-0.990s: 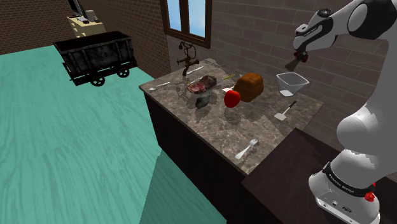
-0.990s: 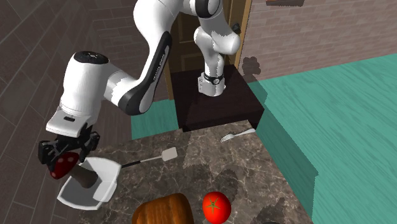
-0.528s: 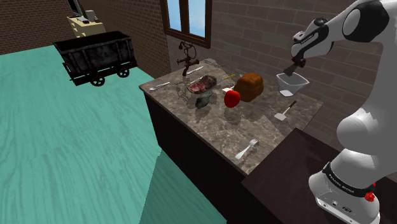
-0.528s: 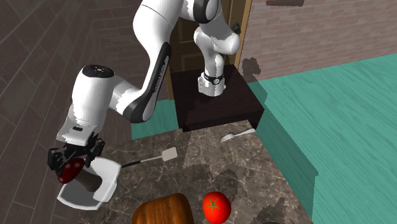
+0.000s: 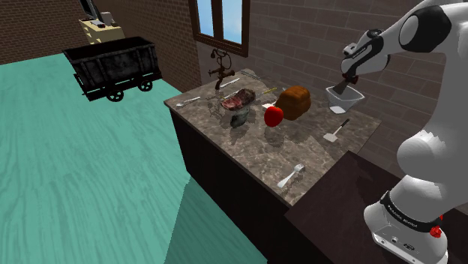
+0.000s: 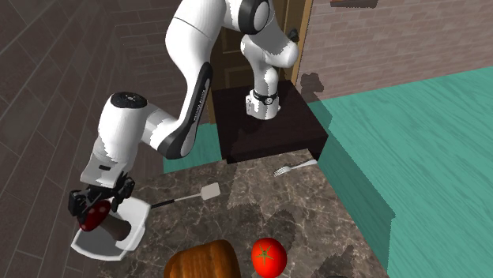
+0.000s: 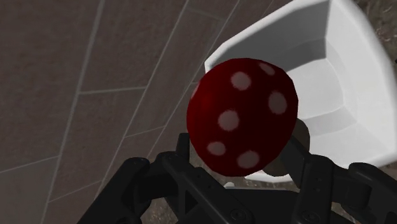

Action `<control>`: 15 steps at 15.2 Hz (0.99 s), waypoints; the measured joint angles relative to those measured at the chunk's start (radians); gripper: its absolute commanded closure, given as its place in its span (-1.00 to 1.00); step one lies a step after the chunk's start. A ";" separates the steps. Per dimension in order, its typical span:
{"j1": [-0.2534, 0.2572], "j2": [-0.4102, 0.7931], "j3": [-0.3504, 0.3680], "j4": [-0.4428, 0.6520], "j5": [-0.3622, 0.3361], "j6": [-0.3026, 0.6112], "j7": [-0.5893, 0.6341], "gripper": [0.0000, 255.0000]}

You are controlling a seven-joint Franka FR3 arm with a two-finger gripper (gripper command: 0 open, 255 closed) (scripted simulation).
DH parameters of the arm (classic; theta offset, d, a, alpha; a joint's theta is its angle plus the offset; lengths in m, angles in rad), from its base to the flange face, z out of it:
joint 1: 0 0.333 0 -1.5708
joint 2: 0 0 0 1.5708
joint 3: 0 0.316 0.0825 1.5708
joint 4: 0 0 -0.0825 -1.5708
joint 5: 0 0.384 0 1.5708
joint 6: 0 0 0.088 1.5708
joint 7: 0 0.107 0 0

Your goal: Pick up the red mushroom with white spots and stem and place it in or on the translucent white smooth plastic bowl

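End effector is clamping the red spotted mushroom just above the white bowl.
I'm seeing the cap hanging over the bowl's wall-side corner, so I'm guessing a nudge inward first.

I'm working in a home kitchen, by the look of it. A marble counter stands against a brick wall that has a window. On the counter lie kitchen things: bread, a tomato, meat, a fork, a spatula and a bowl. The floor is teal planks. Oddly, a black cart stands across the room.
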State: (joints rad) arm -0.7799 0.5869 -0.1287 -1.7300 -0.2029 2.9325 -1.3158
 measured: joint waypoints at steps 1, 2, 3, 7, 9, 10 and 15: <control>0.000 0.001 0.000 0.001 0.000 0.000 0.000 1.00; 0.000 0.001 0.000 0.001 0.000 0.000 0.000 1.00; 0.000 0.001 0.000 0.001 0.000 0.000 0.000 1.00; 0.000 0.001 0.000 0.002 0.000 0.001 0.000 -1.00; 0.000 0.002 0.000 0.002 0.000 0.001 0.000 -1.00; 0.000 0.001 0.000 0.002 0.000 0.001 0.000 -1.00; 0.027 -0.127 -0.018 -0.110 -0.018 -0.017 0.016 -1.00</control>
State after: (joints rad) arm -0.7525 0.4600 -0.1462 -1.8396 -0.2207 2.9154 -1.3001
